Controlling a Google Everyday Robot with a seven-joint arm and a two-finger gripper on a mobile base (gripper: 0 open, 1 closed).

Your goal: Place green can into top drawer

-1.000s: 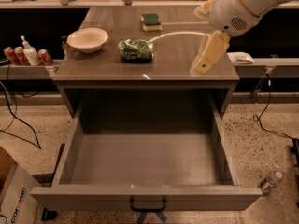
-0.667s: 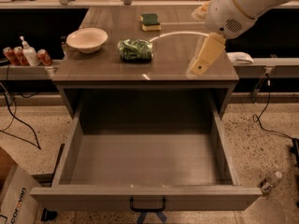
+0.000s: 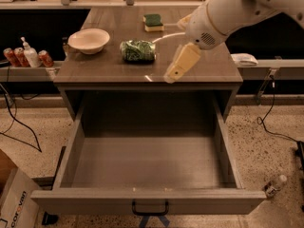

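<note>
The green can (image 3: 138, 51) lay on its side on the counter (image 3: 209, 68), near the middle and a bit toward the left edge. A white bowl (image 3: 89, 40) sat just left of it, close to the left edge. A green and yellow sponge (image 3: 153, 23) sat farther back, toward the back edge. The gripper (image 3: 173, 72) hung over the front edge of the counter, to the right of the can and not touching it. It pointed down and to the left. The claw was apart. The top drawer (image 3: 147, 201) was pulled all the way out below the front edge, with its dark handle (image 3: 150, 208) in the middle of the front.
</note>
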